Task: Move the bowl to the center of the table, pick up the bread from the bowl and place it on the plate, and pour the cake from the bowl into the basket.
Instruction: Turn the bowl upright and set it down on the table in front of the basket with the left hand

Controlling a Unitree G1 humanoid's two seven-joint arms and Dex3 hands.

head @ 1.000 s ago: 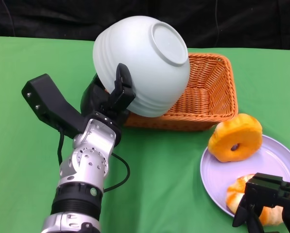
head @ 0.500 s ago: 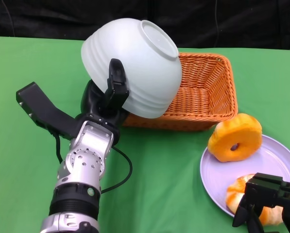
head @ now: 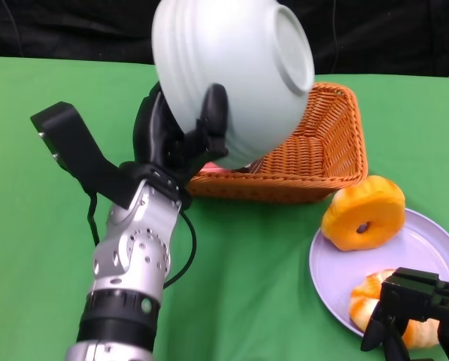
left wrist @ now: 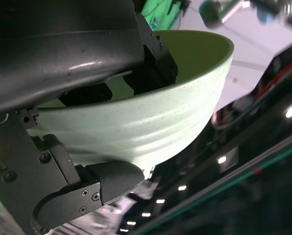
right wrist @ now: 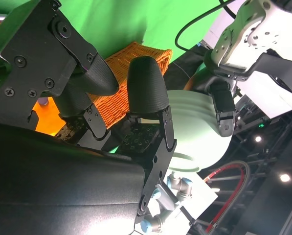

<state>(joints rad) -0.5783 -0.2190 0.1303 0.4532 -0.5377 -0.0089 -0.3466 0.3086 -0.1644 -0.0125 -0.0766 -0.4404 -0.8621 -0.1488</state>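
The left hand [head: 180,139] grips the pale green bowl [head: 232,71] by its rim, fingers clamped on the wall — the bowl is raised and tipped over the orange basket [head: 314,154], its base turned up. Something pink shows inside the basket. The right hand [head: 412,312] hangs with fingers apart, holding nothing, over the plate [head: 405,259] near the table's [head: 43,113] near right corner — bread [head: 365,213] lies on the plate.

The bowl [head: 232,71] is pale green with faint ridged bands, the basket [head: 314,150] woven orange, the plate [head: 427,252] lilac, the bread [head: 363,214] golden orange, the table [head: 43,248] bright green.
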